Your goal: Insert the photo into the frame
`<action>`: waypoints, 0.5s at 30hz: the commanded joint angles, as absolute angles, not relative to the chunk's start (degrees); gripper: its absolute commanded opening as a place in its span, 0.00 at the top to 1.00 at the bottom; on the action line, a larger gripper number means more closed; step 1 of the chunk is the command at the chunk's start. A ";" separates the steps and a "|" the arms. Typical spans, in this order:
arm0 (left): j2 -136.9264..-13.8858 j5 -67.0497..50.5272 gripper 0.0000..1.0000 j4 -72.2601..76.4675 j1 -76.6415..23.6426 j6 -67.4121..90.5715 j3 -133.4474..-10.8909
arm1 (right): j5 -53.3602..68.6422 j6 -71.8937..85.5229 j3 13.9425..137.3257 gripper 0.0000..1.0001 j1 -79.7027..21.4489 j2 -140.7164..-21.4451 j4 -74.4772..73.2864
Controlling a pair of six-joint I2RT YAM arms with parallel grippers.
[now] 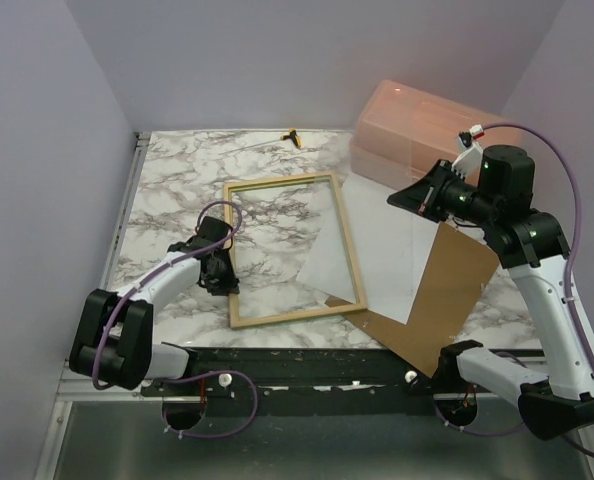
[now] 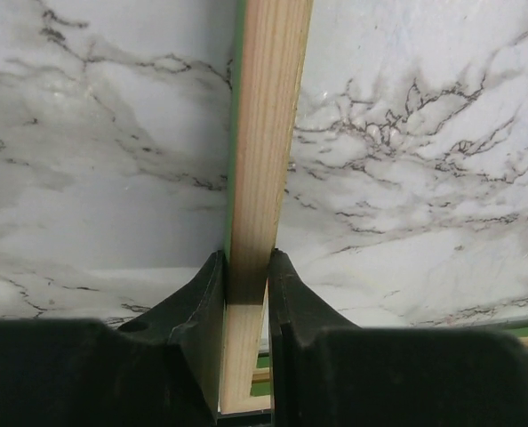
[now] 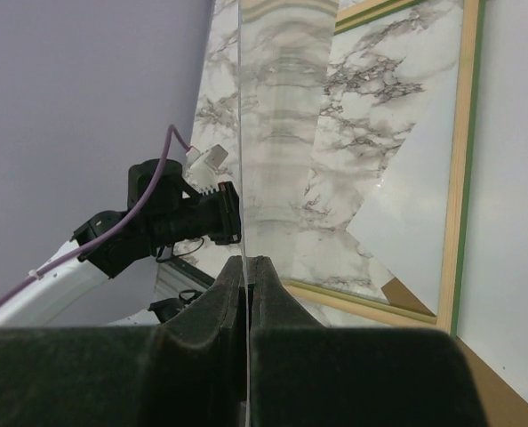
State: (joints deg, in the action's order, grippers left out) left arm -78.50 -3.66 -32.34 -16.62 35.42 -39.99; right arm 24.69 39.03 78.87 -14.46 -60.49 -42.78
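The frame [image 1: 295,250] lies flat on the marble table, bare wood side up. My left gripper [image 1: 217,274] is shut on its left rail, which fills the left wrist view [image 2: 264,133] between the jaws of that gripper [image 2: 246,265]. The photo [image 1: 372,262] lies white side up at the frame's right; the right rail crosses over its left corner. It also shows in the right wrist view [image 3: 513,178]. My right gripper [image 1: 397,200] is raised above the photo. It is shut [image 3: 247,267] on the edge of a thin clear pane [image 3: 273,133] held upright.
A brown hardboard panel [image 1: 449,292] lies at the front right, partly under the photo. A translucent orange box [image 1: 417,130] stands at the back right. A small yellow and black object [image 1: 293,137] lies at the back edge. Grey walls close in both sides.
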 commanded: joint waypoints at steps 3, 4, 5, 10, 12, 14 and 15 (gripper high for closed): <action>-72.07 -7.97 1.00 -31.84 -17.62 35.50 -34.70 | 27.53 39.99 77.22 0.99 -14.39 -60.68 -38.87; -71.28 -7.69 1.00 -32.09 -18.05 35.59 -34.54 | 27.53 40.06 77.12 0.99 -14.40 -60.77 -38.85; -70.43 -7.50 1.00 -32.37 -18.58 35.55 -34.38 | 27.60 40.03 77.01 0.99 -14.35 -60.77 -38.70; -67.74 -8.29 1.00 -31.67 -21.41 35.42 -33.86 | 27.96 40.12 76.46 0.99 -14.36 -60.97 -38.15; -67.19 -9.05 1.00 -31.38 -22.97 35.24 -33.59 | 27.94 40.14 76.54 0.99 -14.34 -61.27 -38.34; -66.93 -8.33 1.00 -31.08 -25.21 35.34 -33.14 | 27.95 40.05 76.68 0.99 -14.36 -61.46 -38.24; -67.05 -7.64 1.00 -30.94 -26.36 35.46 -32.89 | 27.95 39.99 76.80 0.99 -14.37 -61.52 -38.23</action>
State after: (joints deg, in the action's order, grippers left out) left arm -68.42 -5.48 -32.40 -22.46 35.86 -33.82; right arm 25.82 39.51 76.62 -14.46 -61.28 -41.01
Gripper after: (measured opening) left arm 0.207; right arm 0.036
